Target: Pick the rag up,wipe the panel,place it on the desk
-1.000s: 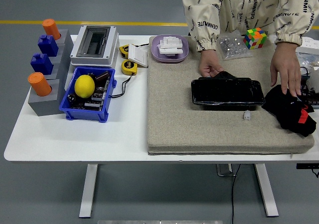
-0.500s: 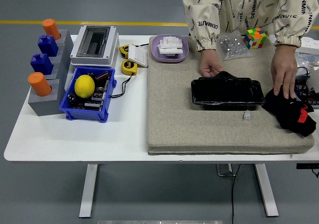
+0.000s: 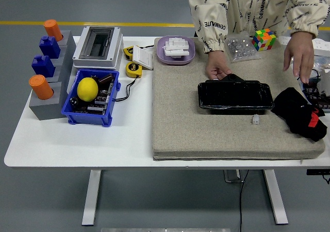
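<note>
A glossy black panel (image 3: 235, 96) lies flat on the beige mat (image 3: 206, 134), right of the middle. A crumpled black rag (image 3: 298, 112) with a red patch lies on the mat's right edge, just right of the panel. A person stands at the far side. One hand (image 3: 217, 67) rests on the panel's far left edge. The other hand (image 3: 300, 55) hovers above and behind the rag, apart from it. Neither of my hands shows in the head view.
A blue bin (image 3: 93, 97) with a yellow lemon (image 3: 87, 88) and parts sits at left, beside a grey block stand (image 3: 49, 82) and a white box (image 3: 98, 47). A purple tray (image 3: 176, 49), a clear bag (image 3: 241, 47) and a colour cube (image 3: 263, 38) lie at the back.
The person's hand on the right has lifted off the rag and drawn back toward the far side. The rag, the panel and the other hand have stayed put.
</note>
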Controlling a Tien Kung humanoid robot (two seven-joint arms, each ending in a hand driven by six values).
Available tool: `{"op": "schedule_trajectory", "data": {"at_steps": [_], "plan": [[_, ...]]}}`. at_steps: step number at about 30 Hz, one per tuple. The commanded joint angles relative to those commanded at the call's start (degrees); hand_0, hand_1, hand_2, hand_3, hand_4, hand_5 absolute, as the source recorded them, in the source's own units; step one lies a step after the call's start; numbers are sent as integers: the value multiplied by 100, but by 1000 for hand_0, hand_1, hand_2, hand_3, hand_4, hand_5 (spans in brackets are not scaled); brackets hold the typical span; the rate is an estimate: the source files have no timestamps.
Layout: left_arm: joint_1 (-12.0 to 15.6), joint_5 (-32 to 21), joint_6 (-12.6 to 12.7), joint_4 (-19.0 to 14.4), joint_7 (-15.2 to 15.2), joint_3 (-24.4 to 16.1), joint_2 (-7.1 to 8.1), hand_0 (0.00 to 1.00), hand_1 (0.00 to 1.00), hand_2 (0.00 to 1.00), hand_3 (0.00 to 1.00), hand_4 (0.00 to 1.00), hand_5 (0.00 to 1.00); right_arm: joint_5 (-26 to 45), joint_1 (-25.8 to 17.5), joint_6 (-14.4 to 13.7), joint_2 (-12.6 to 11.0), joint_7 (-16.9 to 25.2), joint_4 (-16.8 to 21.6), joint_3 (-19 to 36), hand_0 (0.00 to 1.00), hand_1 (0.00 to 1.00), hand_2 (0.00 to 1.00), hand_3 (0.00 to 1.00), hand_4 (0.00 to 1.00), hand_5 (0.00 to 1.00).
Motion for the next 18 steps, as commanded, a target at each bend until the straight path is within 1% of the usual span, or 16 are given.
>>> {"op": "schedule_trajectory", "data": {"at_steps": [3,4,8,9,15,16,18], "plan": [[-8,5,-1,-3,-1,-7,-3,610,640,654,560,625,438,12,-4,39,0,1,0,11,329,412,474,490,998,938],[-10,7,-1,-3,-1,-9,-3,610,641,653,560,625,438,12,-3,54,0,-2,1,13,384,439,519,516,998,940],[-14,14,2,0,-1,-17,2,610,641,653,560,625,438,-7,10,150,6,-34,14,14,384,439,519,516,998,940],[-19,17,2,2,0,-19,5,610,640,653,560,625,438,-28,29,215,0,-68,20,1,522,526,607,642,998,944],[-39,17,3,-1,0,-19,10,610,640,653,560,625,438,-102,67,320,-6,-131,37,-7,522,526,607,642,998,944],[-41,17,3,-1,0,-19,11,610,640,653,560,625,438,-115,69,335,-6,-139,37,-8,735,671,739,747,998,963],[-48,17,4,0,1,-22,12,610,640,653,560,625,438,-210,70,400,-1,-171,40,-3,735,671,739,747,998,963]]}}
